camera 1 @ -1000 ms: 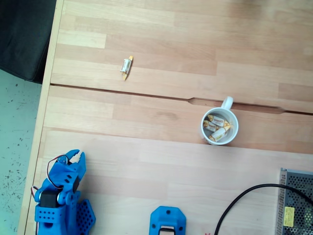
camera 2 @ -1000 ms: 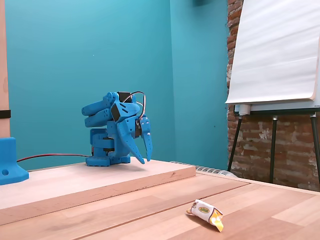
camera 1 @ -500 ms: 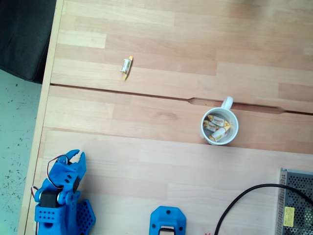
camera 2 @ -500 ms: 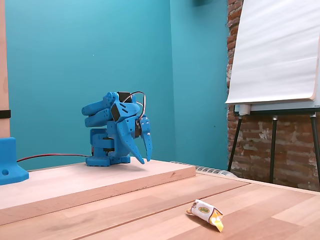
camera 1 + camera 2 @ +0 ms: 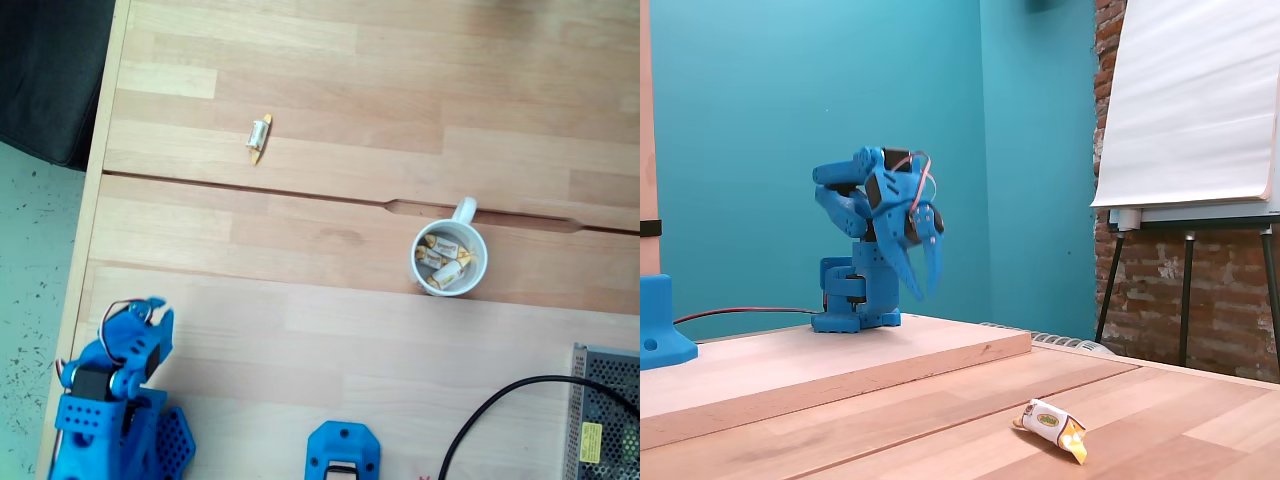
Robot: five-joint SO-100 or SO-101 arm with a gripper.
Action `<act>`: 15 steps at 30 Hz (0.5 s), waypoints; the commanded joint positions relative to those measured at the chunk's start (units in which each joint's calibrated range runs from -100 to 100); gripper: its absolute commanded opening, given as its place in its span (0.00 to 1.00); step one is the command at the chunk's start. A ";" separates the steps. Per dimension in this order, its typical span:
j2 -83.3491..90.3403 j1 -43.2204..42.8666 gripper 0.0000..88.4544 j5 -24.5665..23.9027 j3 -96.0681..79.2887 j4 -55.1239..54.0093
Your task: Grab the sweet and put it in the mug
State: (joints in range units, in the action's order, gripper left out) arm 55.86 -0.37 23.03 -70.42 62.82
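The sweet (image 5: 259, 138), a small whitish wrapped candy with orange ends, lies alone on the wooden table at the upper left; in the low side fixed view the sweet (image 5: 1052, 424) rests in the foreground. The white mug (image 5: 414, 262) stands right of centre with its handle pointing up, and a few similar sweets lie inside it. My blue gripper (image 5: 150, 308) is at the lower left, far from both. From the side the gripper (image 5: 925, 288) hangs raised above the board, its fingers close together with nothing between them, slightly blurred.
A blue block (image 5: 342, 450) sits at the bottom edge, with a black cable (image 5: 490, 415) and a metal mesh box (image 5: 605, 410) at the lower right. The table's left edge (image 5: 95, 200) drops to the floor. A white easel board (image 5: 1190, 110) stands behind the table.
The arm has lifted from its folded pose; the gripper has risen off the board and swung slightly. The sweet and the mug have not moved.
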 commanded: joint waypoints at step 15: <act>-48.37 7.63 0.05 7.62 39.91 -18.94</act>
State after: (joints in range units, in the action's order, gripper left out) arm 10.72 6.72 26.89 -36.98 46.14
